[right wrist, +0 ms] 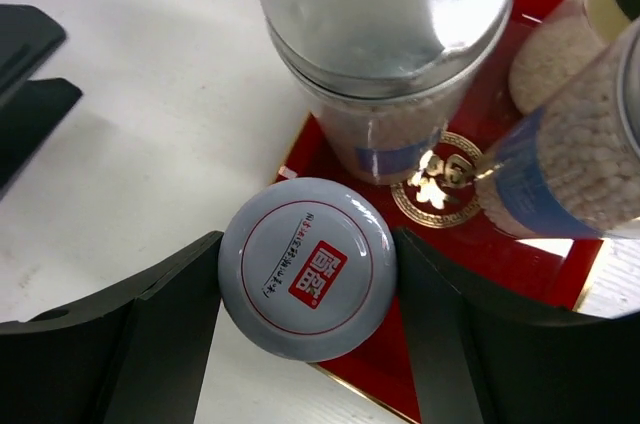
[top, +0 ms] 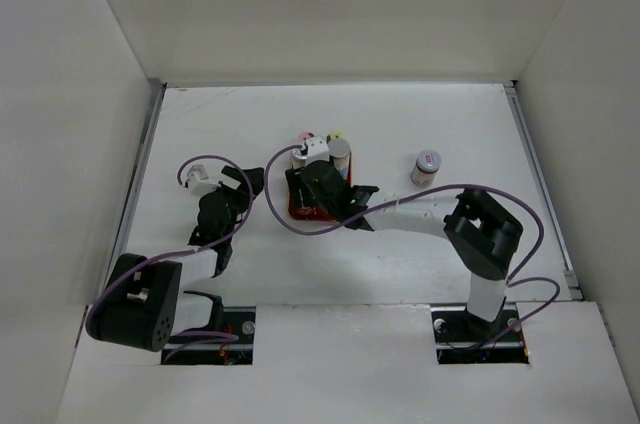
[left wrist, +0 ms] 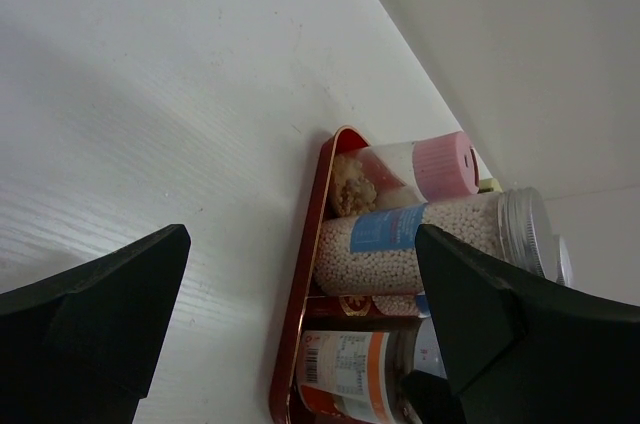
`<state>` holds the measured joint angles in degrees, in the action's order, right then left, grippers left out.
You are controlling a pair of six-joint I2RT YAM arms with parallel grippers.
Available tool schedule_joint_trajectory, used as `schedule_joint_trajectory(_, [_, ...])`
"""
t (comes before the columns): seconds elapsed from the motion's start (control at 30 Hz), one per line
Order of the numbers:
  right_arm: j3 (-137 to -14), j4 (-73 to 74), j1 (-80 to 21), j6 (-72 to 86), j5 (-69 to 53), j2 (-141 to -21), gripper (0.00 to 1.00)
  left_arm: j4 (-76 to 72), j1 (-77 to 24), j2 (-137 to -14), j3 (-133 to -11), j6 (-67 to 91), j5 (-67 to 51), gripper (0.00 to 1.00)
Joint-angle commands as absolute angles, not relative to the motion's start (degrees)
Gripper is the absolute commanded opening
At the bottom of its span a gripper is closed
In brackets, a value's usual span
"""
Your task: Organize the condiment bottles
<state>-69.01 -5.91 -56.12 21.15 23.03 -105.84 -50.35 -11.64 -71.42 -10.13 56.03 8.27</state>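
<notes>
Done: several shaker jars [left wrist: 430,234] on red tray [right wrist: 520,264].
Right tool [right wrist: 307,254]: opening around grey-lidded jar [right wrist: 308,279] at tray's corner.
Left tool [left wrist: 300,239]: wide open, empty, beside tray.
Remaining: 1 grey-lidded jar [top: 426,166] alone on table [top: 480,234].

I'm seeing both arms wearing the same livery. The left arm [top: 140,304] and the right arm [top: 487,234] are showing bulky matte-black joint housings joined by white tubular links. A thin purple cable [top: 205,158] is running along the left one, and a longer purple cable [top: 300,232] is trailing along the right. A white fitting [top: 198,182] is sitting by the left wrist. The left tool [left wrist: 300,244] and the right tool [right wrist: 308,269] are each ending in two plain black wedge fingers, smooth and unmarked.
</notes>
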Motion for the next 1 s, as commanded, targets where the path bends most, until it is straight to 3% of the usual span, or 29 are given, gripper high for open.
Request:
schedule_joint_trajectory(0.0, [-72.95,-13.1,-57.35,20.66,23.47,-104.77,0.76,-52.47,-11.03,-71.54,-11.51,56.78,7.3,1.0])
schedule_joint_trajectory(0.2, [-69.27,-11.34,-57.7,19.69,24.08,-97.67,0.88,-52.38,-10.95,-71.72,-11.6,56.69,7.3,1.0])
schedule_joint_trajectory(0.43, [-54.51,-10.63,-52.7,20.65,27.85,-79.47,0.83,-52.38,-10.86,-71.45,-11.51,56.78,7.56,1.0])
schedule_joint_trajectory(0.57, [-46.86,-9.94,-42.08,24.6,34.44,-72.17,0.81,-51.68,-11.47,-70.93,-11.69,56.69,7.64,1.0])
schedule_joint_trajectory(0.77, [-47.9,-6.68,-26.6,24.96,39.64,-75.57,0.96,-51.5,-11.55,-70.67,-11.69,56.87,7.47,1.0])
schedule_joint_trajectory(0.97, [-53.08,-5.45,-20.18,23.82,32.09,-84.8,1.0,-51.5,-11.46,-70.58,-11.6,56.95,7.29,1.0])
